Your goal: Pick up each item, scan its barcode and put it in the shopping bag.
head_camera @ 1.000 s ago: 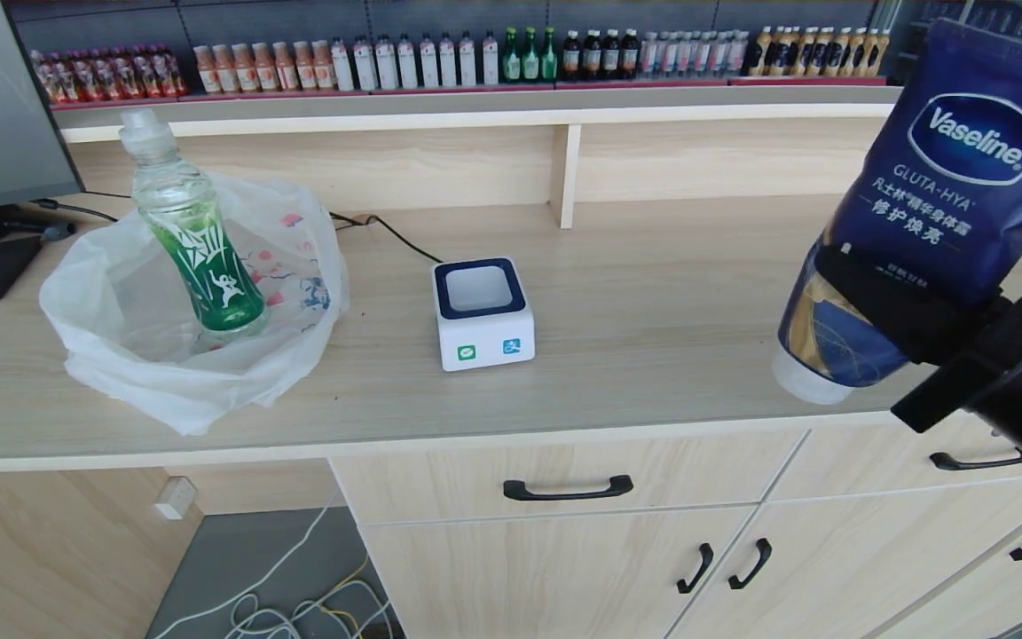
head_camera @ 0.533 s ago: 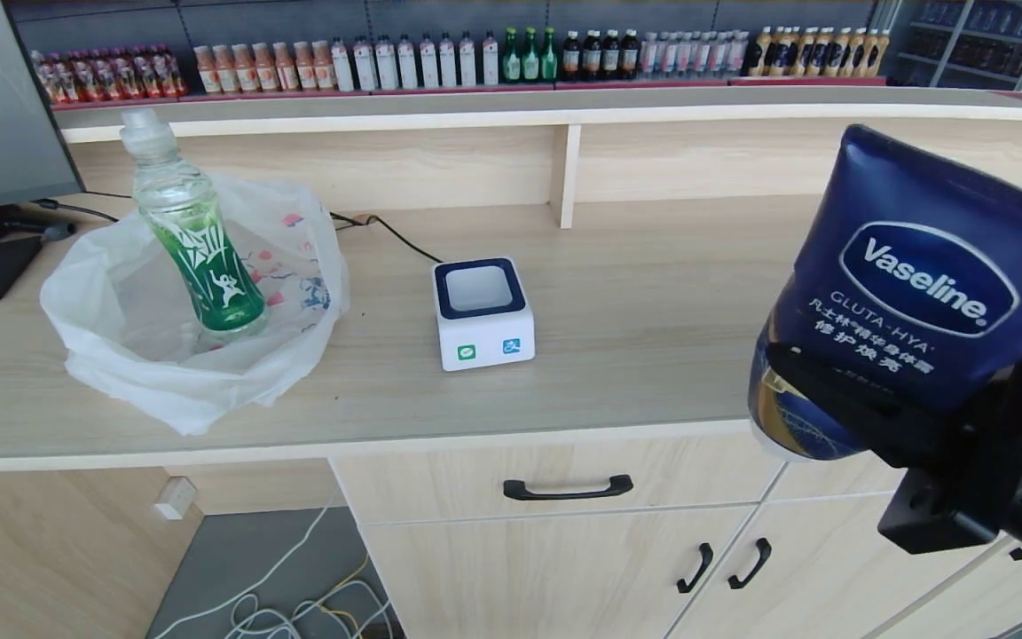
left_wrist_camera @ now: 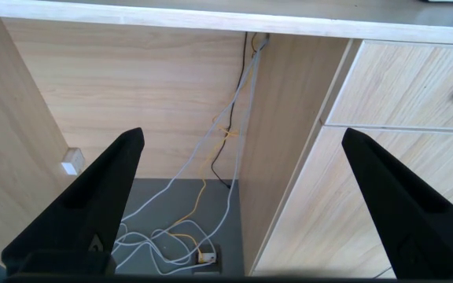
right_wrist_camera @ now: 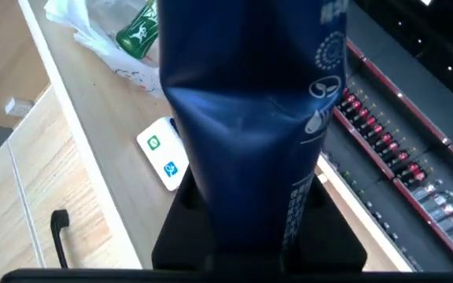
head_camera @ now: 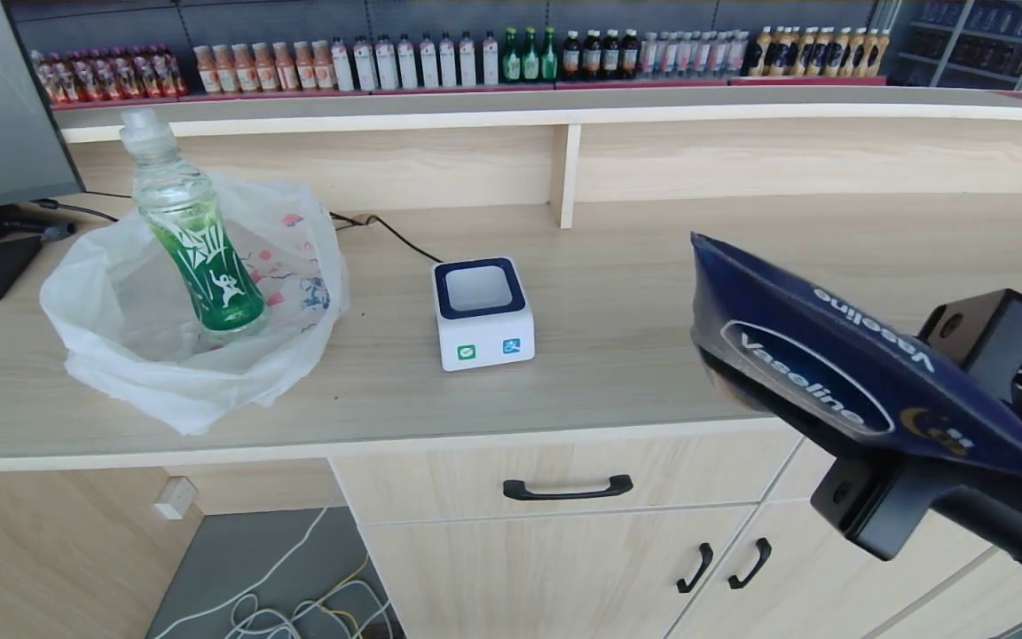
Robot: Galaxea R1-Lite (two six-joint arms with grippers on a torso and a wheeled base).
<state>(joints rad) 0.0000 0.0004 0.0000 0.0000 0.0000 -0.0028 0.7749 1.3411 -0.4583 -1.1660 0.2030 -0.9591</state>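
Tilted blue tube (head_camera: 830, 382) aloft; green bottle (head_camera: 200, 257) upright in bag (head_camera: 121, 382).

A wide passage of light wooden counter (head_camera: 635, 293) runs between the dark blue plastic tube (head_camera: 830, 382) at right and the blue-rimmed white square scanner box (head_camera: 482, 312). Farther left, the crumpled white plastic bag (head_camera: 112, 364) gapes upward — a green-labelled clear bottle (head_camera: 196, 240) stands inside, blocking its middle.

- dark blue tube (head_camera: 795, 355), white lettering, gold flecks
- green bottle (head_camera: 209, 266) with white leaf pattern, clear above
- milky white shopping bag (head_camera: 138, 377), seemingly a red-and-blue print
- white scanner (head_camera: 482, 342), navy frame
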